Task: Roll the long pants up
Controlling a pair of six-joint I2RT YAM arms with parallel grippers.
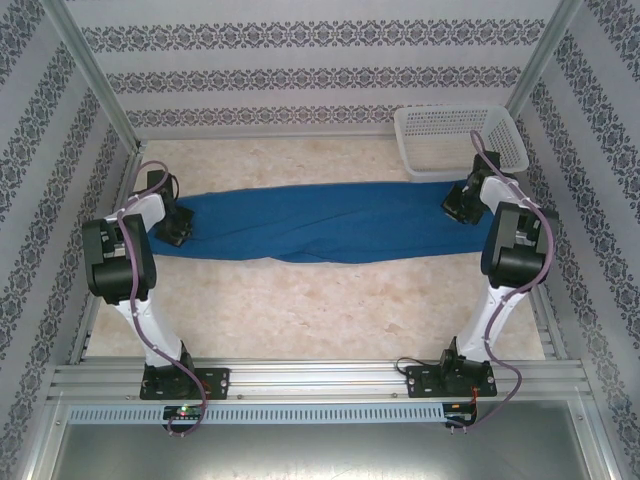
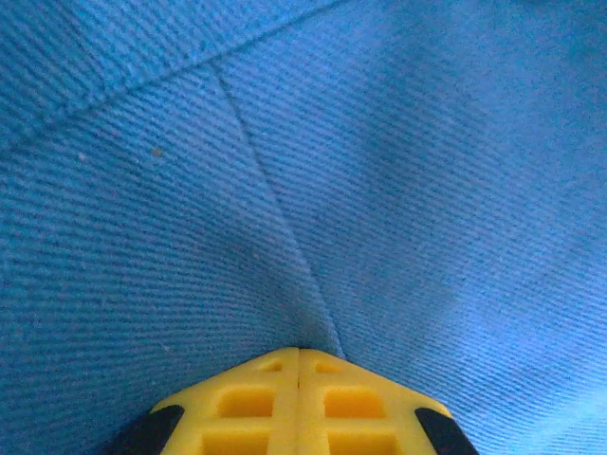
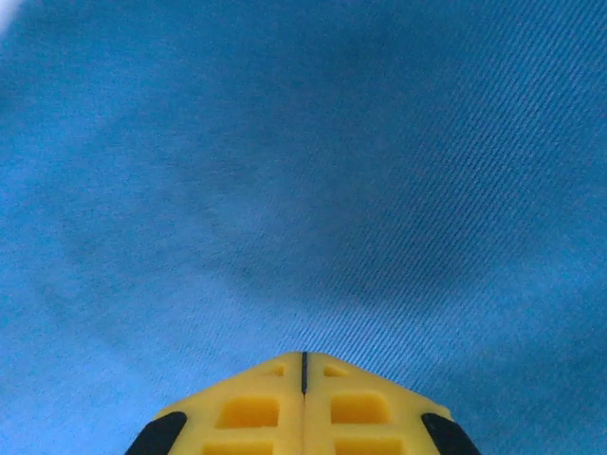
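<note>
As the long pants lie stretched out, both jaws are closed tight, pinching their ends.

Matt, twill-ribbed cloth of the long pants; white plastic mesh basket

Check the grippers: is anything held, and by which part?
The left gripper pinches a crease of the long pants at their left end. The right gripper is shut against their right end; a pinch there cannot be told.
</note>
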